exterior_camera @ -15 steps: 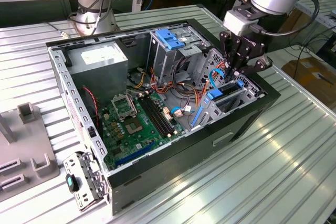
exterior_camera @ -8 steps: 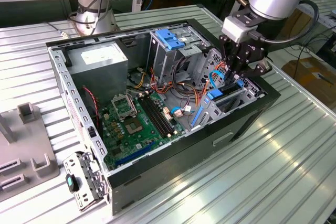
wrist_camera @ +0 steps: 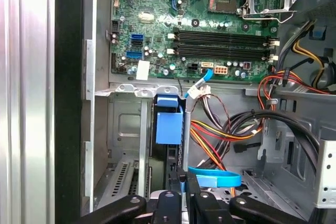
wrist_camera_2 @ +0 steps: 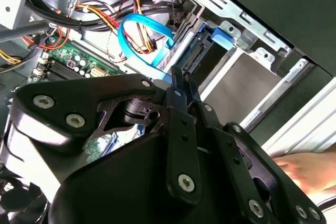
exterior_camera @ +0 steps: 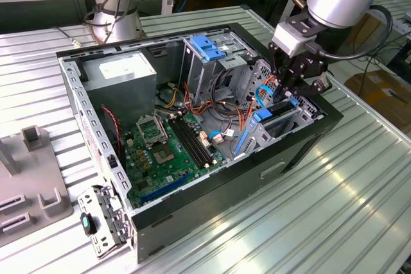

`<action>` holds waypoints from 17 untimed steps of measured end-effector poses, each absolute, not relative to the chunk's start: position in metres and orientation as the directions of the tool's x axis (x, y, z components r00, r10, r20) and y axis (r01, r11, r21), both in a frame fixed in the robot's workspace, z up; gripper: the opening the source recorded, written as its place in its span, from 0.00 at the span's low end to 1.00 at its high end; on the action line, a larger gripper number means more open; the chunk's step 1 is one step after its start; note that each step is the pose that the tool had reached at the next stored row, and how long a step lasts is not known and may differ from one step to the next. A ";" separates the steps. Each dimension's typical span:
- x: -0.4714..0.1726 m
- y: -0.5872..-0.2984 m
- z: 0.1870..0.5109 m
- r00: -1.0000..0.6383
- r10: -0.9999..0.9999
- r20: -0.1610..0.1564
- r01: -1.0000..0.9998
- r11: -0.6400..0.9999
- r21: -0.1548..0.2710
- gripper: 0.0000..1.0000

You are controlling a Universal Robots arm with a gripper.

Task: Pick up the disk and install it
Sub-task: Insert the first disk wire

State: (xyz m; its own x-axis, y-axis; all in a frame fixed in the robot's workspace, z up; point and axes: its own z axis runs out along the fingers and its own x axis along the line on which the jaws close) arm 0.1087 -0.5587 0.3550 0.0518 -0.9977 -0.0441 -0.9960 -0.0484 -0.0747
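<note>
Disk (exterior_camera: pixel 277 115), blue-framed, stands on its thin edge directly under my gripper (exterior_camera: pixel 289 94), partway down in the bay (exterior_camera: pixel 307 123) at the near end of the case (exterior_camera: pixel 212 203). I read the 2 fingers (wrist_camera: pixel 167 205) as pinched onto its upper edge. In the first wrist view they come in from either side of the narrow slab, and its blue end sits just past the fingertips. I judge it is held on edge so that it lines up with the bay's slot and can slide straight down between the metal walls. I can't tell whether it has reached the bottom.

The case lies open on its side, so the gripper reaches in from above. Beyond the fingertips lies the board (wrist_camera: pixel 210 35). 1 blue cable (wrist_camera: pixel 215 178) loops right beside the fingers, close enough that I judge it could snag. A bundle of wires (wrist_camera: pixel 220 129) crosses next to the bay, and the cage (exterior_camera: pixel 209 62) stands right at the gripper.
</note>
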 end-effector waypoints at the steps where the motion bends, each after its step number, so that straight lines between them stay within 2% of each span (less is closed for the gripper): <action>1: 0.109 -0.560 0.355 0.052 -0.998 -0.044 -0.996 -0.049 -0.075 0.16; 17: 0.111 -0.561 0.351 0.052 -0.998 -0.044 -0.996 -0.049 -0.075 0.16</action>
State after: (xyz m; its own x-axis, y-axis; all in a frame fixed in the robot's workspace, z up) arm 0.1112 -0.5609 0.3508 0.0524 -0.9977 -0.0441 -0.9960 -0.0490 -0.0747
